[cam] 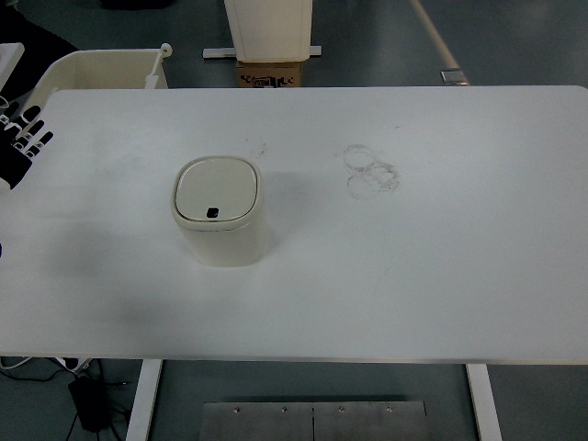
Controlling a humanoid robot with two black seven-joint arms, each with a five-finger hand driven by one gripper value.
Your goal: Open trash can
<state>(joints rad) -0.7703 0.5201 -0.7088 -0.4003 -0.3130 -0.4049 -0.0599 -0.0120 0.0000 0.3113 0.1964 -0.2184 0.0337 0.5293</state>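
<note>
Reaching has yet to begin, by the look of it: the lid is down and nothing touches the can, so I judge the task to be at its very first step.

One white tabletop [441,276] fills most of the view, bare but for some faint ring-shaped scuffs [371,171] just right of centre. One trash can [219,213] stands upright on it, a little left of centre, cream-coloured, with a rounded-square lid [217,190] lying flat and closed. One small dark button or sensor [213,213] sits at the lid's six o'clock edge.

One left hand [26,136] shows at the picture's nine to ten o'clock, over the tabletop's far left corner and well apart from the can; its fingers are extended and relaxed, holding nothing. No right hand appears.

Next, I reckon, the left hand must travel toward three o'clock until it is above the can, then come down on the small dark spot or the lid's edge. Pressing off-centre could tip or slide so light a can.
</note>
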